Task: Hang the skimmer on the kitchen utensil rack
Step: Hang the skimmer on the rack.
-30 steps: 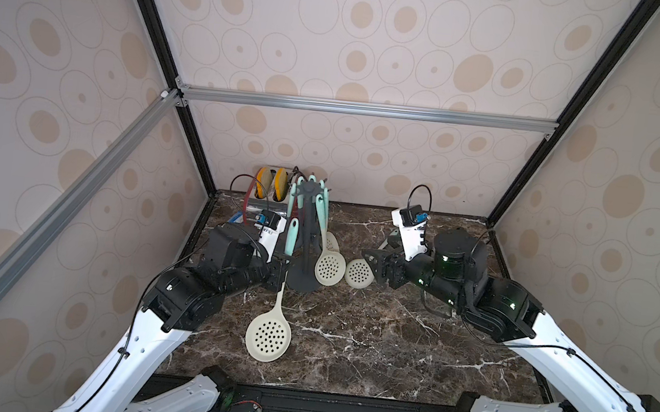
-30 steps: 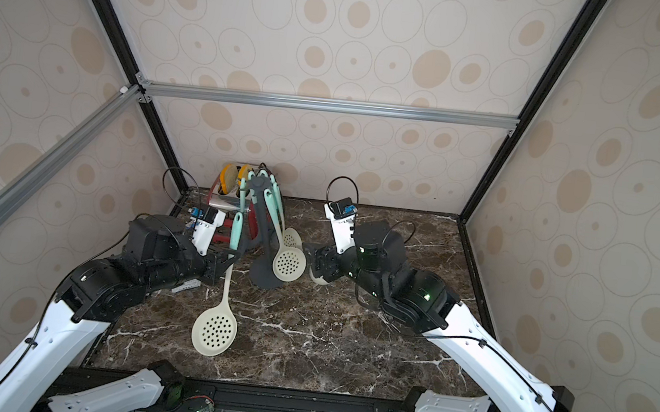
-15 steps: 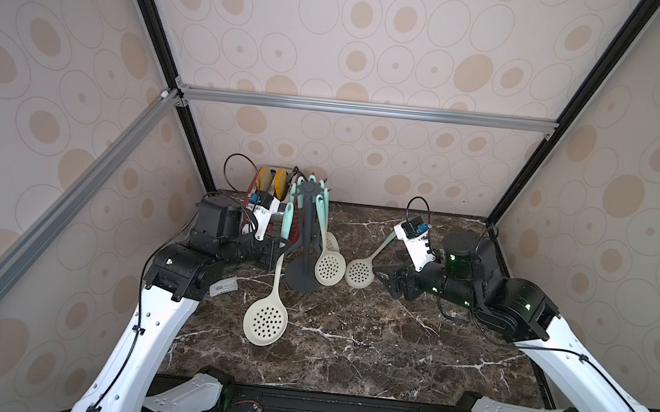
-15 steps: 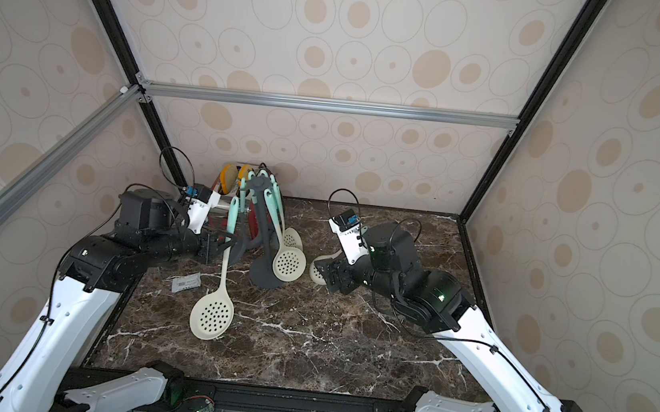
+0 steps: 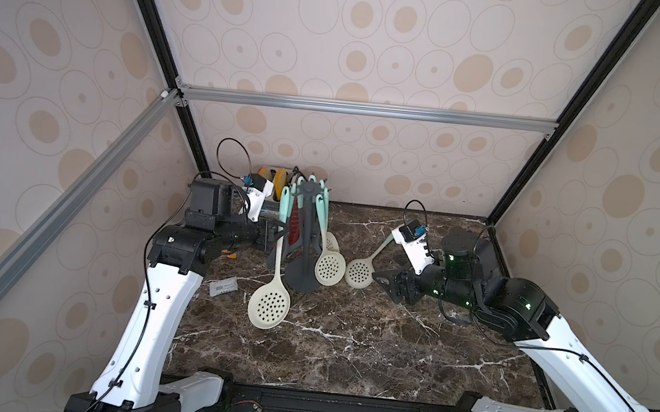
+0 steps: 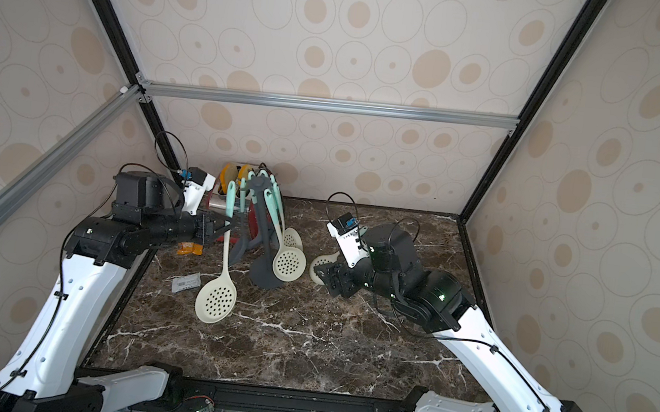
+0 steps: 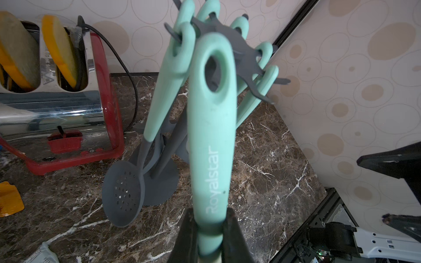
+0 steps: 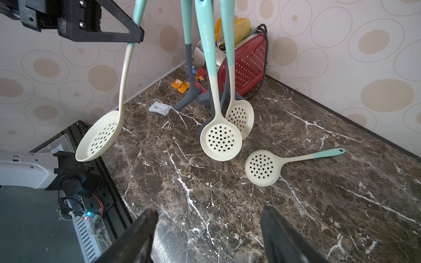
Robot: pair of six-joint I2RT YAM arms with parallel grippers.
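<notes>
Left hand (image 7: 209,227): clamped nearly shut on the lower end of the teal grip of the skimmer (image 7: 211,136), close to where teal meets cream.
Skimmer: hangs roughly upright from that hand, its cream perforated bowl (image 5: 269,305) lowest and, in the right wrist view, apparently clear of the counter (image 5: 347,342); the handle eye (image 7: 229,68) is raised to the height of the rack's top.
Kitchen utensil rack (image 5: 308,230): upright on its round base near the back left of the counter, in front of a red toaster (image 7: 68,113).
Crown (image 5: 310,190): already carries at least 2 hung cream skimmers (image 8: 221,139) and 1 grey skimmer (image 7: 124,195).
Eye and hook: grey crown shows through the eye in the left wrist view; whether a hook tip has entered it cannot be told.
Right hand (image 8: 208,218): jaws wide apart and empty, high over the counter, near a second skimmer (image 8: 262,167) that lies flat.
Step in hand: presenting the eye to a hook, judged as late in this hang.
Next move: likely a small advance toward a free hook, then a slight drop so the eye seats, and only then release.
Risk: neighbouring handles crowd the crown, so a nudge could set them swinging.
</notes>
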